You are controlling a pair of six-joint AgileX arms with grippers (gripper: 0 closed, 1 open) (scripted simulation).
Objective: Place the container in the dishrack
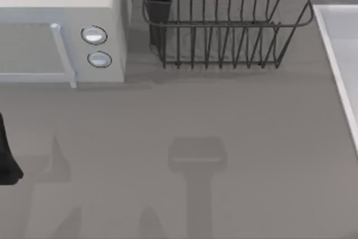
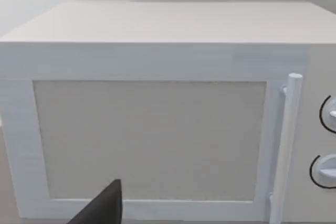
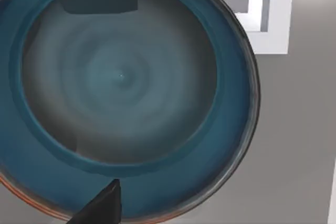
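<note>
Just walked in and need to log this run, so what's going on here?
A two-arm AgileX rig is meant to put a bowl in a dishrack. The right wrist view looks straight down into the teal-blue bowl, with a dark claw fingertip over its near edge. The black wire dishrack at the table's far side holds no bowl yet. The left arm sits at the table's left edge, its camera facing the white microwave.

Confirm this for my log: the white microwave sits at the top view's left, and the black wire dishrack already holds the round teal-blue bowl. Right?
Not quite. The white microwave is at the left, but in the top view the black wire dishrack holds no bowl. The round teal-blue bowl appears in the right wrist view, over grey table.
</note>
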